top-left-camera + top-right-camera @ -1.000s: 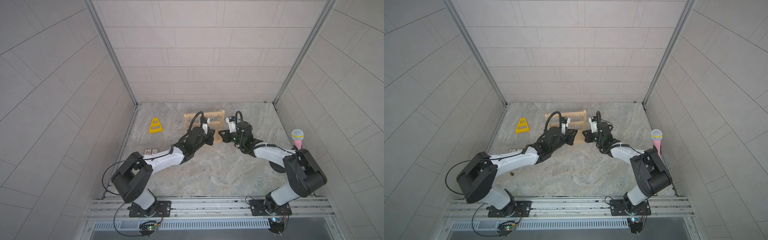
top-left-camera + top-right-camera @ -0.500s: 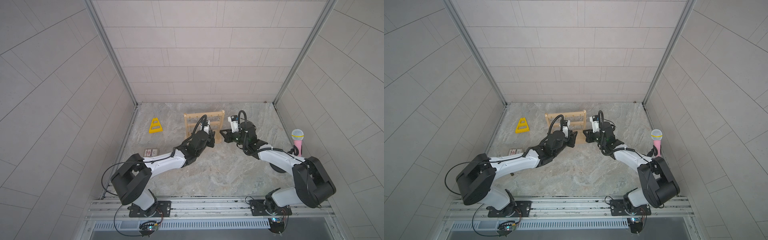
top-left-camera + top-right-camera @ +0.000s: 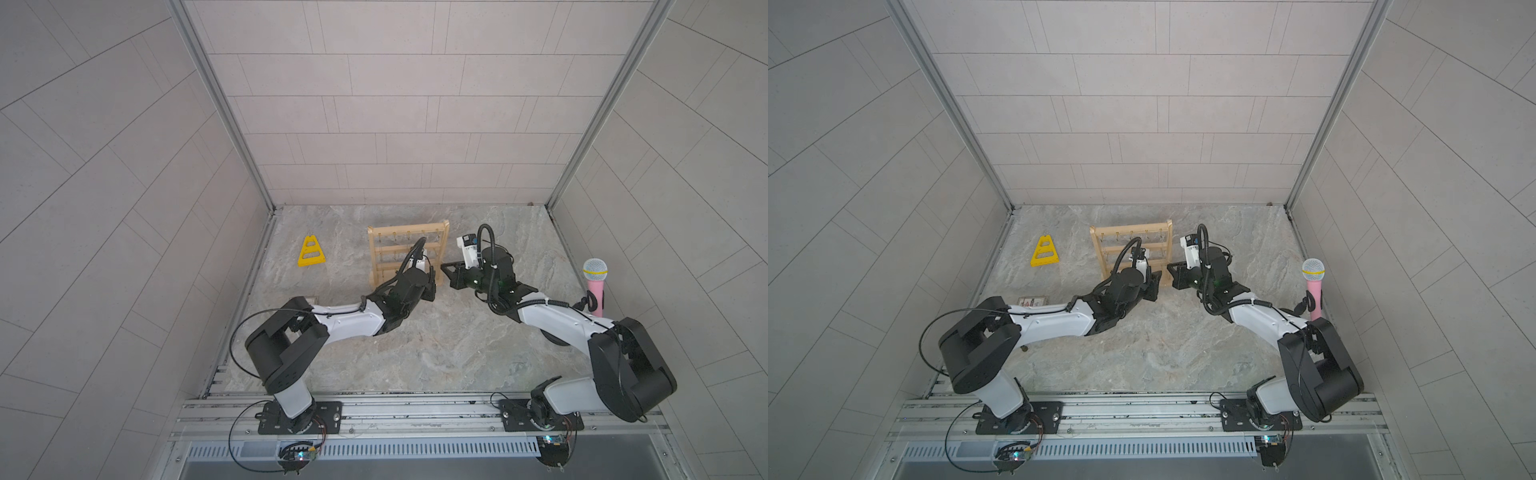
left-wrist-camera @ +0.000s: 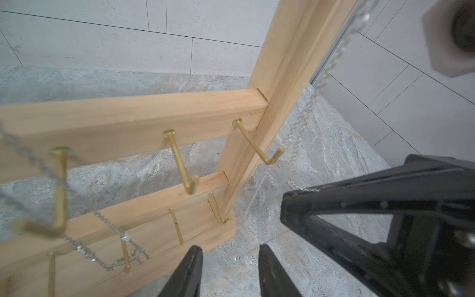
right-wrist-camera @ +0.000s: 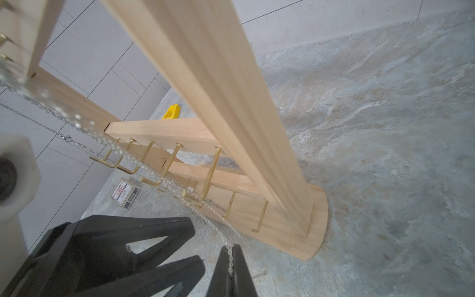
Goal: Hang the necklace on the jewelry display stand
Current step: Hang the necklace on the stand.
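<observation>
Nearest, a small printed box lies toward the left wall, and a pink microphone stands upright by the right wall. Past them the left gripper is spread, with nothing between its fingers, just in front of the base of the jewelry display stand. The right gripper, beside the stand's right upright, is pressed together, pinching the necklace. This silver chain runs from the pinch across the brass hooks of the bars; which hook bears it I cannot tell. Farther left, a yellow triangular frame stands well apart.
</observation>
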